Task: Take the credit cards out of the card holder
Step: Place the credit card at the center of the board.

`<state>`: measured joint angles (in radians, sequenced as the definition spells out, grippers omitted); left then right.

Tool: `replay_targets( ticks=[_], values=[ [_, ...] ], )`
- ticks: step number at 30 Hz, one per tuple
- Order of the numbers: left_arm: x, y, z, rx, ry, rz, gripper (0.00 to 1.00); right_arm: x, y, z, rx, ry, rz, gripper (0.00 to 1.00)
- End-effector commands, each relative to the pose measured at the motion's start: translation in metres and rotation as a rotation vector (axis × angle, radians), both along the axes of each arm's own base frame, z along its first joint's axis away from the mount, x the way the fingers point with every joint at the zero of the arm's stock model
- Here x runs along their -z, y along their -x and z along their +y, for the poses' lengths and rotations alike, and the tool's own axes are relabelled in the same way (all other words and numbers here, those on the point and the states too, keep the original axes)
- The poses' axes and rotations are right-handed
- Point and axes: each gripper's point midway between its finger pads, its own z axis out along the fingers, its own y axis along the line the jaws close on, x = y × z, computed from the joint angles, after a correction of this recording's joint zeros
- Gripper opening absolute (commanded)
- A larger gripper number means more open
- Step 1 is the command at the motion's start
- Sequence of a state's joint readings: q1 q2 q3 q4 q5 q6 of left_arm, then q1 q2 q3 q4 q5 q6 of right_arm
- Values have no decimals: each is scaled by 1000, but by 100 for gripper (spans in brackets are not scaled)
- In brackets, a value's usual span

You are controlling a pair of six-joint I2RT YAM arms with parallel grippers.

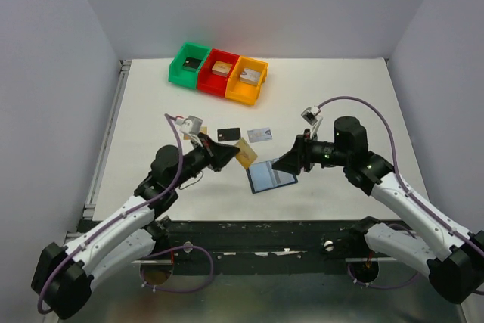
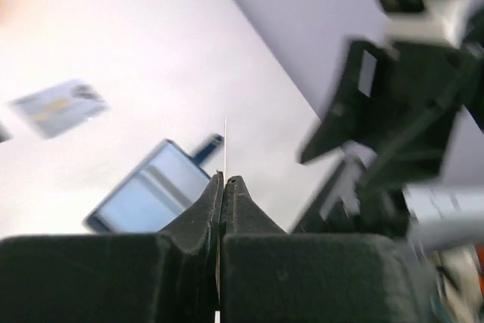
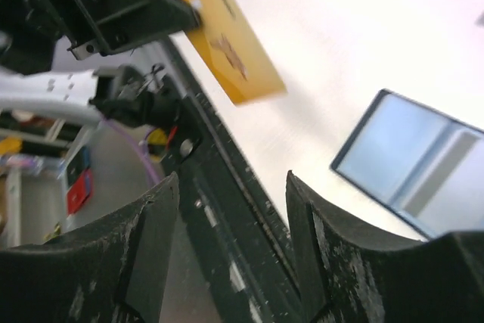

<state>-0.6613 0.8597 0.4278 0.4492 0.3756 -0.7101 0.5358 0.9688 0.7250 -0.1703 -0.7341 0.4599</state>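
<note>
Left claw (image 1: 229, 155): shut on the tan-gold card (image 1: 245, 153), gripping it by one short edge. The card is lifted off the table (image 1: 151, 96) and tilted. In the left wrist view the fingers (image 2: 204, 209) are pressed together and the card shows only as a thin line edge-on.

Right claw (image 1: 283, 164): wide and holding nothing. In the right wrist view both fingers (image 3: 155, 247) frame the table's near edge. Its tip is above the right edge of the card holder (image 1: 270, 177), not touching it.

Card holder: lies open and flat with the pale blue pockets up, between the two claws and near the table's near edge. The snap tab (image 2: 209, 146) sticks out from one side. The tan-gold card hangs just beside its left corner, apart from it.

On the table beyond the holder are a black card (image 1: 228, 134) and a pale card (image 1: 259, 135), side by side and not touching.

Green bin (image 1: 189, 62), red bin (image 1: 218, 73) and orange bin (image 1: 248, 81) stand in a row at the far edge, well apart from the cards.
</note>
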Motion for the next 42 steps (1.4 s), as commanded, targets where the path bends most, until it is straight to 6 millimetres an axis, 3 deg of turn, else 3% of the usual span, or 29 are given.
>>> replay_targets(
  ticks=[1, 4, 9, 19, 33, 36, 42],
  values=[
    [60, -57, 114, -722, -54, 291, 0, 0, -31, -22, 252, 84, -42, 66],
    [79, -59, 155, -944, 29, 371, 0, 9, -32, -24, 277, 89, -22, 66],
    [114, -65, 183, -1108, 91, 502, 0, 21, -25, -15, 223, 66, 31, 66],
    [160, -94, 200, -1188, 131, 633, 0, 29, -20, -12, 180, 79, 55, 64],
    [188, -123, 191, -1192, 187, 720, 1, 35, -22, -18, 192, 125, 33, 64],
    [193, -127, 191, -1198, 189, 730, 9, 40, -21, -19, 193, 137, 42, 64],
    [197, -129, 195, -1204, 201, 740, 37, 45, -20, -22, 196, 159, 48, 64]
  ],
)
